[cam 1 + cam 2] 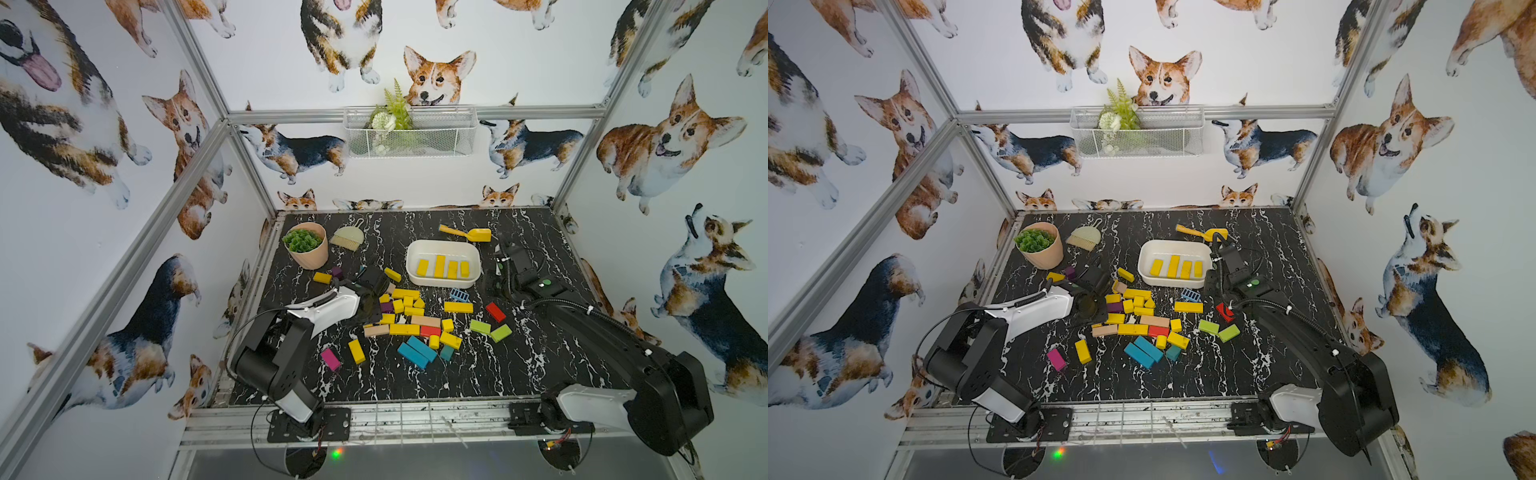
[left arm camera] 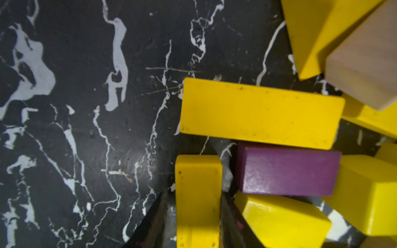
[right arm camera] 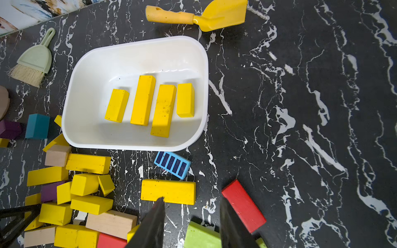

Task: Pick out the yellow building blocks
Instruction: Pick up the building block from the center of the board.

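Left hand point(image 1: 372, 309) hangs low over the black table point(image 1: 540, 365) in both top views, right at the 9 o'clock side of the block pile. Its fingers are hidden under its own dark body there. Most of the yellow blocks point(image 1: 405, 294) lie in that pile in the middle of the table, mixed with tan, red, purple, blue and green ones. A lone yellow block point(image 1: 356, 351) lies at 7 o'clock from the pile. A long yellow bar point(image 1: 458, 307) lies at 3 o'clock from it. The white tub point(image 1: 442, 281) sits at 1 o'clock from the pile, with four yellow blocks point(image 1: 439, 266) lying side by side in it. The right hand point(image 1: 492, 286) hangs just beside the tub, at its 4 o'clock corner. A yellow toy shovel point(image 1: 465, 234) lies at 1 o'clock from the tub.

The left wrist view shows the left hand's two dark fingers point(image 2: 154, 223) with a small yellow block point(image 2: 197, 193) between them. The hand is open around this block, one finger on each side. Just past it lie a wide yellow block point(image 2: 257, 111) and a purple block point(image 2: 287, 171), touching each other. A tan block point(image 2: 365, 64) lies against more yellow ones.

The right wrist view shows the right hand's fingers point(image 3: 154, 223) spread apart with nothing held between them. They hang above the table, between the long yellow bar and a red block point(image 3: 242, 206). A green block point(image 3: 202, 236) lies under the gap. The tub is past the bar, and a little blue ridged piece point(image 3: 171, 164) lies between the bar and the tub.
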Tool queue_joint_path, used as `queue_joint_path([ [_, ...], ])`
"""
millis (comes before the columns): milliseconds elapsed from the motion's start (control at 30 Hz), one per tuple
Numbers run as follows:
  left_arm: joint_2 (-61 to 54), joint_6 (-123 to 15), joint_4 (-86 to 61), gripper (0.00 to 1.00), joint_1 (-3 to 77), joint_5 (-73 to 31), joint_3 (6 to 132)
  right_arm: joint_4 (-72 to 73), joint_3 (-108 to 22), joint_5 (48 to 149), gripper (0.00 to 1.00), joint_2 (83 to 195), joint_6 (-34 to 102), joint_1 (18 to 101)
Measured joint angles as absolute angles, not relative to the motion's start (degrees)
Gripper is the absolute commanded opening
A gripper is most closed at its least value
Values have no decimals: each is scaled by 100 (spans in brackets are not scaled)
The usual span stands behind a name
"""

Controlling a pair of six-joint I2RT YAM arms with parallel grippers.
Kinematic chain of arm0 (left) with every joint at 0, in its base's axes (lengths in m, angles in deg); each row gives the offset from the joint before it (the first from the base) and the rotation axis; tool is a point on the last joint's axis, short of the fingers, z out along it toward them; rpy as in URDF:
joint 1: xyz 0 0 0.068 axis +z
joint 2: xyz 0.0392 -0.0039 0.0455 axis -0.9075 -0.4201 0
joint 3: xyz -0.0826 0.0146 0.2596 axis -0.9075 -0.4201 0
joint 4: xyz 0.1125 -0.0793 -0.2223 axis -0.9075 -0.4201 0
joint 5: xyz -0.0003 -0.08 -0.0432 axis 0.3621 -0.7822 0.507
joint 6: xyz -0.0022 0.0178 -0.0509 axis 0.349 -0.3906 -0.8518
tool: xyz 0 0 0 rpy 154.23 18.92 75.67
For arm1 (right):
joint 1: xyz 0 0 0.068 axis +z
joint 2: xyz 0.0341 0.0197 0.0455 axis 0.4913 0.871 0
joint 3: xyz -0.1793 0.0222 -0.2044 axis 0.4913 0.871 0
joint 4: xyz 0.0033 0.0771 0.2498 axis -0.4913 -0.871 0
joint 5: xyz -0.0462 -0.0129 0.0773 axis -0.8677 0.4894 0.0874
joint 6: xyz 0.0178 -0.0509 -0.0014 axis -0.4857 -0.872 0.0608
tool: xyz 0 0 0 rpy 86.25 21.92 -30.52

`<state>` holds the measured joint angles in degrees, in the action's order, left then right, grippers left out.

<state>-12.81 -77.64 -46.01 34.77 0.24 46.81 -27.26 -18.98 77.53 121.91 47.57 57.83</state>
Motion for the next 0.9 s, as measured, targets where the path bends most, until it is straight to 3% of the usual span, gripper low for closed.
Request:
queue_joint_path([
  [400,-1369,-7694,-4497,22,3536,94,4718,-2794,-1887,7749,44,12174,4820,5783],
  [667,-597,-7310,-4923,21,3446,249,5556,-2877,-1783,7664,44,12010,4842,5783],
  [900,-1192,-6835,-5393,20,2683,636,7247,-2890,-1525,7631,44,11859,4901,5783],
])
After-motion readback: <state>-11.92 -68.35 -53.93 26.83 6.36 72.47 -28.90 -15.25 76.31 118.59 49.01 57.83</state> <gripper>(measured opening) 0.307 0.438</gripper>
